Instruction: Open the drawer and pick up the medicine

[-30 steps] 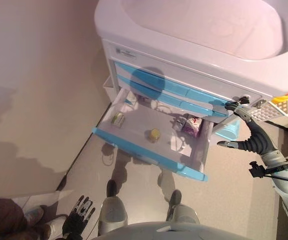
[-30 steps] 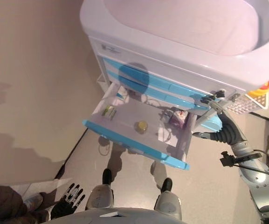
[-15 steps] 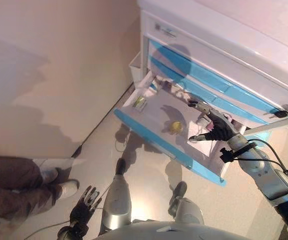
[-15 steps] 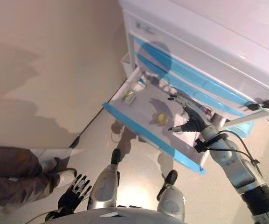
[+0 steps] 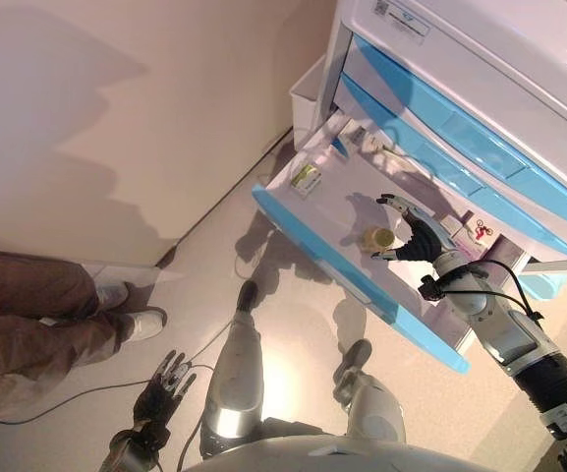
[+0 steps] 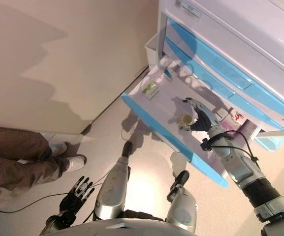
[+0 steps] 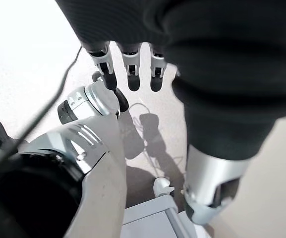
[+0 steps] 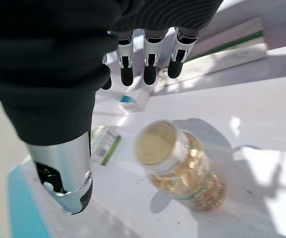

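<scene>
Drawer [image 5: 314,221] open (pale floor [image 5: 116,197] beneath)

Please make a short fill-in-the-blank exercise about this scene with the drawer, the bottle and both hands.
1. The blue-fronted drawer of the cart is ____.
2. The right hand hovers by the pill bottle with its fingers ____.
3. The bottle's cap is ____ in colour.
4. The left hand hangs low, holding ____.

Missing words: open; open; yellow; nothing

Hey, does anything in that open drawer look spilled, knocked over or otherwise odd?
Nothing stands out. The medicine bottle stands upright and capped in the open drawer, nothing spilled around it. The right hand hangs open just beside it.
</scene>
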{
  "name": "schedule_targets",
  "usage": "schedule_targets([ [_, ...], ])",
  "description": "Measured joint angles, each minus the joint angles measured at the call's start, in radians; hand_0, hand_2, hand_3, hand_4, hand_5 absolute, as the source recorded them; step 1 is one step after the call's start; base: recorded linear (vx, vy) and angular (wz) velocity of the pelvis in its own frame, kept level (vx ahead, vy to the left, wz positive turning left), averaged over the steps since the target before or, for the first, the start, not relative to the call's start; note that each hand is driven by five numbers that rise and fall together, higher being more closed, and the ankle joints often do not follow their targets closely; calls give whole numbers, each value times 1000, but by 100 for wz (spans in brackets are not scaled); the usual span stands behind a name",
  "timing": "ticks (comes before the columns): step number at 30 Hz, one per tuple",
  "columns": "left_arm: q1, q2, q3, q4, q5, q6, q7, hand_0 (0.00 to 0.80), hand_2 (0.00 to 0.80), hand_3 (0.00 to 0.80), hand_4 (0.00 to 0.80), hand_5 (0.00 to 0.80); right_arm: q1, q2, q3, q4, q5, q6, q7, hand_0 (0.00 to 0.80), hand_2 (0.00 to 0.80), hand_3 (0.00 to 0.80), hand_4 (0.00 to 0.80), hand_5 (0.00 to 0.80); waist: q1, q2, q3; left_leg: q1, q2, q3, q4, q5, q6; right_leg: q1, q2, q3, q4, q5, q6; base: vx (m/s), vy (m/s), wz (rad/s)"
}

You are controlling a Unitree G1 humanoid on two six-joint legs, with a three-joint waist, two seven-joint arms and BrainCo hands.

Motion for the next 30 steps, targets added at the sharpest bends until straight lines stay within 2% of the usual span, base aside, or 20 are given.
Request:
schedule_targets([
  [8,-6,7,0,-2,0,0,0,0,0,0,0,0,-30,10,3,71,-13,46,-54,0,0,0,0,0,1,2,2,-25,-10,-6,6,3,4,-18,-8,-6,1,1,1,-5,-9,2],
  [30,-6,21,0,-33,1,2,0,0,0,0,0,0,-24,37,3,123,-15,50,-55,0,0,0,0,0,0,2,3,-24,-10,-7,7,3,4,-18,-8,-7,4,1,1,0,0,0],
])
